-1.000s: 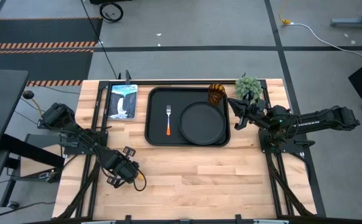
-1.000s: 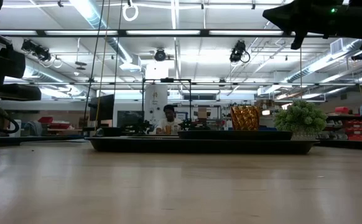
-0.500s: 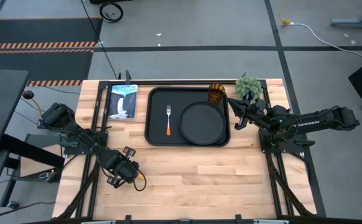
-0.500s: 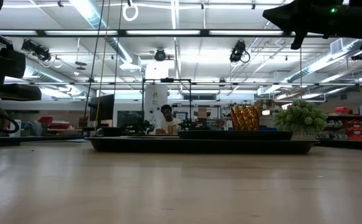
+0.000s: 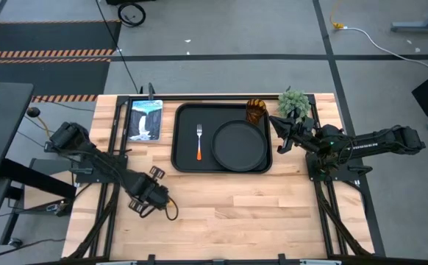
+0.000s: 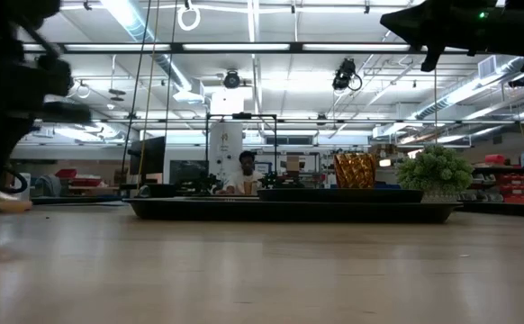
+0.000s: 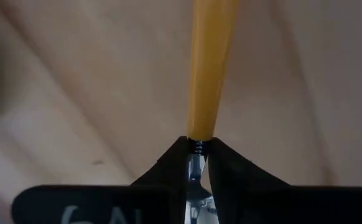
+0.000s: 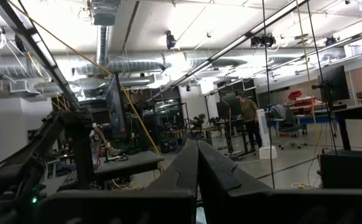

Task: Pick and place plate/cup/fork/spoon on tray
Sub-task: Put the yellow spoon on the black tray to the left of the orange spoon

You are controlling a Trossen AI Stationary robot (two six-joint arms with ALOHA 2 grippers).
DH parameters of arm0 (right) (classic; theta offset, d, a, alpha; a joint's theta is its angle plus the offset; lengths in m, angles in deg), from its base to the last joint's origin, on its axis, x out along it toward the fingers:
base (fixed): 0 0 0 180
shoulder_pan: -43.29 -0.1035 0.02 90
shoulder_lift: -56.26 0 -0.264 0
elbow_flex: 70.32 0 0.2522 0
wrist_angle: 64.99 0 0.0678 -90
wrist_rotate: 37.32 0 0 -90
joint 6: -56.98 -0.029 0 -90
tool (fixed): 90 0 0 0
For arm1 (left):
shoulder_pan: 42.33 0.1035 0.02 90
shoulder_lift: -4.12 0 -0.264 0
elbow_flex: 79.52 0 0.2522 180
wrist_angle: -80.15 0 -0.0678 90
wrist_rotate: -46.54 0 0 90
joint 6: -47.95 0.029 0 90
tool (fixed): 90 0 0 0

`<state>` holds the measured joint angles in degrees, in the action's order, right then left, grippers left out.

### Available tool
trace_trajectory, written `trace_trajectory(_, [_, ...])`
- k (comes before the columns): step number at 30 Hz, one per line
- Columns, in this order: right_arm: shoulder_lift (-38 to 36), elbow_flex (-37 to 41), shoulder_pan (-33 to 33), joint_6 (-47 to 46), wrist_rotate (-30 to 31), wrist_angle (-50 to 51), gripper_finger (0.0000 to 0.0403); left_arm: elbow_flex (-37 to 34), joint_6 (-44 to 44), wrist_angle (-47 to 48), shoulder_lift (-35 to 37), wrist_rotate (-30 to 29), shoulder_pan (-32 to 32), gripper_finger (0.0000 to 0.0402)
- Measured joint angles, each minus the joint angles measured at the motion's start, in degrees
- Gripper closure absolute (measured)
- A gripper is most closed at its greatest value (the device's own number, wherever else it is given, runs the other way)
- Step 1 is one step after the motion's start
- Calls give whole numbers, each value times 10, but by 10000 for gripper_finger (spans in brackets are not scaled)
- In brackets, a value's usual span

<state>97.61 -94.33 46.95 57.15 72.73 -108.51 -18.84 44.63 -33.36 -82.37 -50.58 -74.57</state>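
The black rectangular tray (image 5: 181,151) lies at the table's far middle. On it lie the fork (image 5: 198,142) with an orange handle, the round black plate (image 5: 240,145) and, at the far right corner, the amber cup (image 5: 255,112). My left gripper (image 5: 157,203) is over the near left part of the table, shut on the spoon (image 5: 170,213), whose orange-yellow handle (image 7: 209,62) sticks out past the fingers. My right gripper (image 5: 279,137) is shut and empty, raised level beside the tray's right edge. My left gripper pinches the spoon between its two fingers at the thin metal neck (image 7: 196,148), just where the orange-yellow handle begins. The handle points out sideways, about level, across the fingers. The bowl end is hidden between the fingers. In the low view the handle (image 6: 1,203) appears clear of the table.
A small green potted plant (image 5: 293,103) stands at the far right, behind my right gripper. A picture card (image 5: 145,120) lies left of the tray. Bare wood (image 5: 243,213) stretches between the tray and the near edge. A person (image 6: 247,171) sits far off in the room.
My left gripper has moved a little toward the table's right and far edges with the spoon in it; in the low view its arm has swung in from the picture's left edge.
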Motion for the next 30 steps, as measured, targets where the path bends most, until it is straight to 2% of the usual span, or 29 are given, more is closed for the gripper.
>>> trace_trajectory(4, [0,0,0,0,0,0,392,29,77,37,0,-36,30,349])
trace_trajectory(8, [0,0,0,0,0,0,392,49,182,43,1,-97,75,349])
trace_trajectory(13, [0,0,0,0,0,0,392,56,351,35,1,-180,133,349])
trace_trajectory(18, [0,0,0,5,0,0,392,56,528,-16,1,-233,195,349])
trace_trajectory(26, [0,0,0,10,-1,0,392,56,766,-142,1,-236,294,349])
trace_trajectory(30, [0,0,0,10,-2,0,392,56,858,-194,2,-182,345,349])
